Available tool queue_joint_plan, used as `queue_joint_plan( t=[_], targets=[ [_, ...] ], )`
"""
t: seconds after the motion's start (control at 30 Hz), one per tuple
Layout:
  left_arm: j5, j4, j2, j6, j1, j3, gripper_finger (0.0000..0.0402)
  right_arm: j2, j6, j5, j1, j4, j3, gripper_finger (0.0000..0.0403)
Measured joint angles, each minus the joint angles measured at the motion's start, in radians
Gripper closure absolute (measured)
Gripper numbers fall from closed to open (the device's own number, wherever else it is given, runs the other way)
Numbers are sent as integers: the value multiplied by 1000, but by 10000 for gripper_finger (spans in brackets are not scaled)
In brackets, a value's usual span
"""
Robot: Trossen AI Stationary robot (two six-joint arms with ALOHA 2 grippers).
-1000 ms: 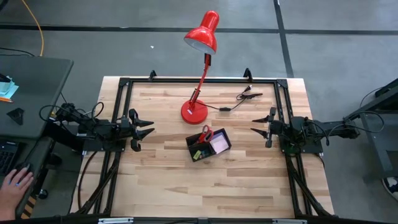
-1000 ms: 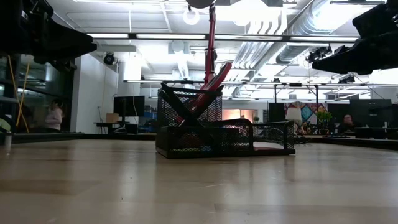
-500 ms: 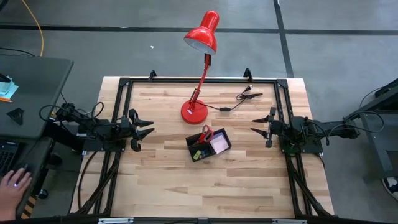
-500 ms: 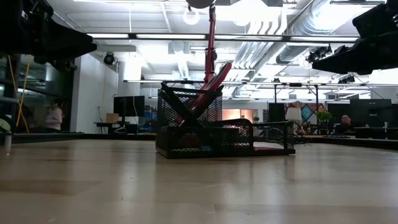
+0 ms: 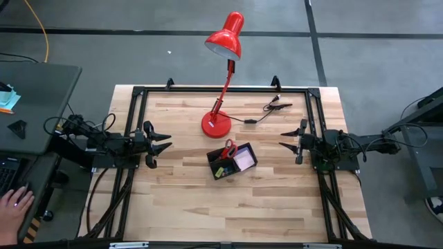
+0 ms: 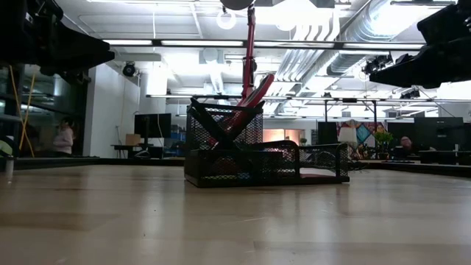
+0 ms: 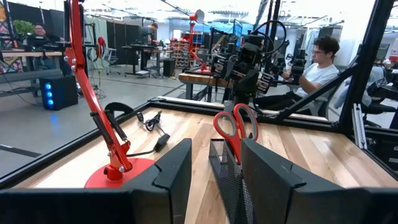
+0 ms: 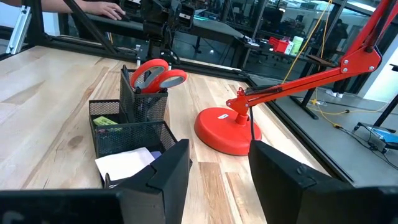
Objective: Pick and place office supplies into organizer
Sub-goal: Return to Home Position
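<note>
The high view and the right wrist view looked down into the organizer [image 8: 134, 134]: a pale sticky pad [image 8: 124, 163] lay flat in a low compartment, and the red scissors [image 8: 155, 71] stood handles-up in the tall cup. From above, the organizer sat mid-table between the left gripper [image 5: 168, 141] and the right gripper [image 5: 282, 139], well apart from both, and both had their fingers spread.
</note>
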State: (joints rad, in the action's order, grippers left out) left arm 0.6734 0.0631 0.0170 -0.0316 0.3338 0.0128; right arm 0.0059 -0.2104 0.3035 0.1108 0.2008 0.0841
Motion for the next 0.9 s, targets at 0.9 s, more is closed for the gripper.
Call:
queue_joint_plan(
  t=[0.9],
  targets=[
    [0,0,0,0,0,0,275,0,0,0,0,0,0,246]
  ],
)
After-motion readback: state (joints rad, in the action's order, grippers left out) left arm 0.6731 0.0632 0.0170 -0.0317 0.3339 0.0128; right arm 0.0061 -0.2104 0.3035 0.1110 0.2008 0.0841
